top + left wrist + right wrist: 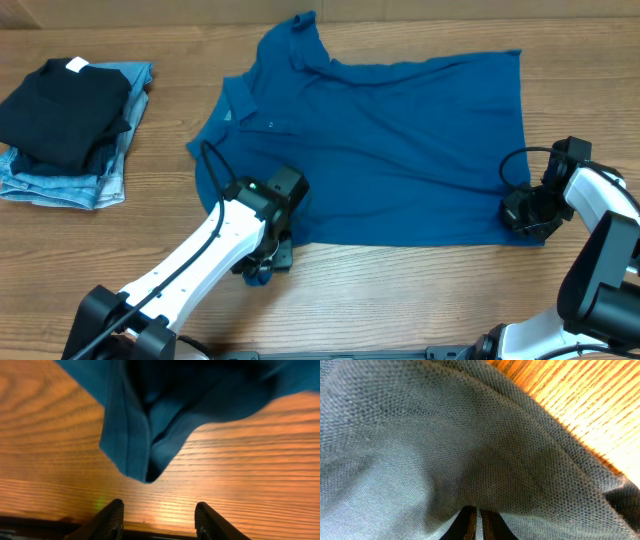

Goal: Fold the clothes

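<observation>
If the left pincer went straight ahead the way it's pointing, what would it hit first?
Most likely the hanging corner of the blue shirt, dead ahead of the left pincer; depth is unclear, so the wooden table below might come first.

Overhead cam looks down on whole bench (400,300); my wrist cams sit v. close, both on shirt (400,140) edge.

The teal-blue collared shirt (400,150) lies spread flat and slightly wrinkled across the frame's centre, collar pointing left.
</observation>
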Controlling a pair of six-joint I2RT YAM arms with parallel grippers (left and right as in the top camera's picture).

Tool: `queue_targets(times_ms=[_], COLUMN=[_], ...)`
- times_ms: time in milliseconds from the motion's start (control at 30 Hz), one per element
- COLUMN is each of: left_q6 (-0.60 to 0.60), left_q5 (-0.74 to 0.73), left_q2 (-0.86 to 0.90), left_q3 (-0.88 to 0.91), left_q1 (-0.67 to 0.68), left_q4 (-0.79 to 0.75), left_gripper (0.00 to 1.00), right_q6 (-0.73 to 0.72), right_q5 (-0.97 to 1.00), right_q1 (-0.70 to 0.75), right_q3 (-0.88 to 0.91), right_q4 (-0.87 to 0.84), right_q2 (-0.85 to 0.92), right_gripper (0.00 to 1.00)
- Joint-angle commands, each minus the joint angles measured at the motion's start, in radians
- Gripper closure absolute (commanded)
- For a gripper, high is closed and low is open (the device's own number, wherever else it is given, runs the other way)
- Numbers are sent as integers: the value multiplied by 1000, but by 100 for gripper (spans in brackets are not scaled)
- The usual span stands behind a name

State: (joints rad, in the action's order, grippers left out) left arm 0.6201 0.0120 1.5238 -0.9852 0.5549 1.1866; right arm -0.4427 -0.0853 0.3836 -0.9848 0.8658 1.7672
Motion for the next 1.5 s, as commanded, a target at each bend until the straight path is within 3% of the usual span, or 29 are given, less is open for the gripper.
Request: queue_targets(times_ms=[0,33,100,167,333,367,467,533,600,900,1167,1333,1367,1467], left_q6=[40,45,80,80,80,80,103,103,106,133,132,120,120,120], left_q5=[11,27,113,152,177,179,179,181,179,98,42,-6,-6,-13], left_q2=[-6,-6,-6,-6,-6,-6,-6,-6,-7,-31,-31,-31,-31,-31], left_q3=[87,96,121,143,192,202,245,246,239,92,109,138,138,133], left_q1=[1,1,1,1,-2,-5,-26,-50,-84,-208,-210,-210,-210,-211], left_q4=[-86,-97,-116,-156,-243,-252,-283,-271,-254,104,145,172,180,200], left_gripper=[44,42,28,23,25,27,47,76,96,96,76,24,18,13], right_q6=[2,2,2,5,5,5,5,5,4,4,4,4,4,4], right_q5=[6,6,5,5,6,6,19,25,33,51,60,62,62,62], right_q1=[-15,-15,-16,-16,-15,-16,-15,-15,-15,-15,-15,-15,-15,-15], right_q3=[17,17,17,17,17,17,17,17,17,17,17,17,17,17], right_q4=[-25,-24,-23,-20,-10,-8,-1,2,3,11,15,15,15,15], right_q2=[42,42,42,42,42,42,42,42,42,42,42,42,42,42], right_gripper=[91,91,91,91,91,91,91,91,91,91,90,90,90,90])
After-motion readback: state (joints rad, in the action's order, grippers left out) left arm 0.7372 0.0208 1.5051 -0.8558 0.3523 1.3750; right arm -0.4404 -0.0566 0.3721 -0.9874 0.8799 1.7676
